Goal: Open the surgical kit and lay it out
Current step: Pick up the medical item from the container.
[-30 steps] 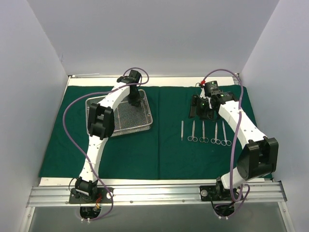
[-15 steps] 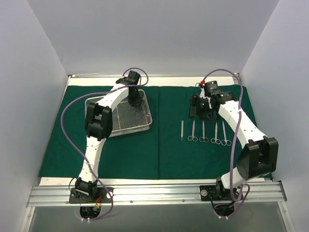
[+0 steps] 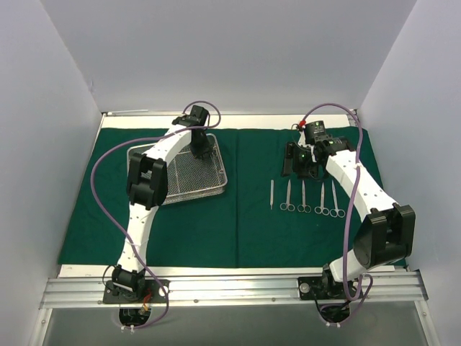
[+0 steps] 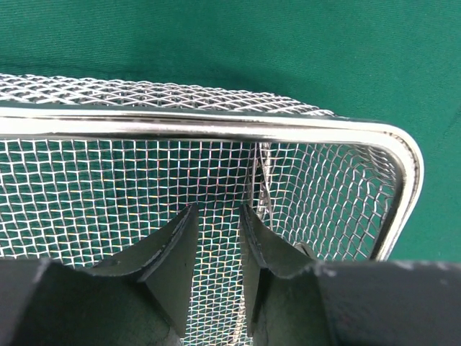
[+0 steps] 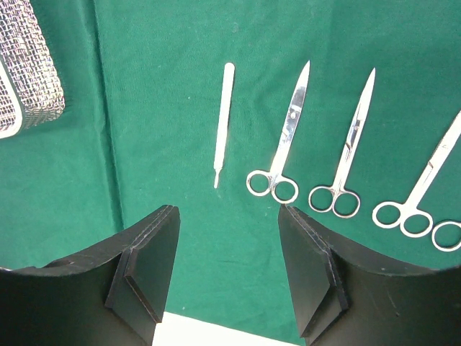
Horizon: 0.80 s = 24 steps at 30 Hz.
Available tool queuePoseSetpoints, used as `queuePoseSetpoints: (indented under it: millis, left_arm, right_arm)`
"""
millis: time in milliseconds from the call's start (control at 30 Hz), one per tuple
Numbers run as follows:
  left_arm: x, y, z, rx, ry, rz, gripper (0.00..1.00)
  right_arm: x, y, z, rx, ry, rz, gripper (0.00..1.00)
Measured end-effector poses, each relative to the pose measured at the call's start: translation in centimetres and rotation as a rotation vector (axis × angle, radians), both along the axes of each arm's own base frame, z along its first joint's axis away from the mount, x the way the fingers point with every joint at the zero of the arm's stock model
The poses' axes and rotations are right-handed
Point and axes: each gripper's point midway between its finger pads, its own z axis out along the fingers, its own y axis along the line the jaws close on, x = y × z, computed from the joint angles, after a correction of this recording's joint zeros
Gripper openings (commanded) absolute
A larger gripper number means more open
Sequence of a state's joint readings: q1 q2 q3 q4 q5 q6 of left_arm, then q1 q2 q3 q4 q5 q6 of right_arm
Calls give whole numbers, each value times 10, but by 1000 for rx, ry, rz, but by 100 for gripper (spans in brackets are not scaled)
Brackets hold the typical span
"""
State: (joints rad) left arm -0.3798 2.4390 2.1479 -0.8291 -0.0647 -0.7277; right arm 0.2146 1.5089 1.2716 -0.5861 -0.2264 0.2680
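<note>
The dark green cloth wrap (image 3: 216, 231) lies spread flat over the table. The silver wire-mesh tray (image 3: 148, 155) sits on its left half. My left gripper (image 3: 200, 150) reaches down inside the tray near its far right corner. Its jaws (image 4: 219, 210) stand a narrow gap apart, with only mesh showing between them. A slim flat steel handle (image 5: 225, 115) and several ring-handled scissors (image 5: 284, 144) lie in a row on the cloth (image 5: 166, 86). My right gripper (image 3: 301, 167) hovers just beyond their tips. It is wide open (image 5: 227, 216) and holds nothing.
White walls close in the left, far and right sides. A bare white table strip (image 3: 238, 121) runs beyond the cloth. A metal rail (image 3: 230, 288) carries both arm bases at the near edge. Purple cables (image 3: 101, 187) loop beside each arm.
The left arm's elbow shifted slightly left and the tray's near corner moved a little left a second ago; both have held still since. The right arm has not moved.
</note>
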Motion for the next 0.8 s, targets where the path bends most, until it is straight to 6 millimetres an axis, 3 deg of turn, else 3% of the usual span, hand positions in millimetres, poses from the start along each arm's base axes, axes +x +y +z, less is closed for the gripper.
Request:
queuePoseSetpoints:
  millis: [133, 567, 600, 800]
  left_arm:
    - [2, -3, 0, -24, -5, -6, 47]
    - [5, -9, -2, -24, 29, -23, 52]
    - [6, -9, -2, -20, 38, -24, 59]
    - [6, -10, -4, 15, 72, -66, 55]
  right_arm:
    - [0, 0, -1, 0, 2, 1, 57]
    - [0, 2, -2, 7, 8, 5, 57]
    - [0, 1, -2, 7, 8, 4, 57]
    - [0, 1, -1, 11, 7, 1, 57]
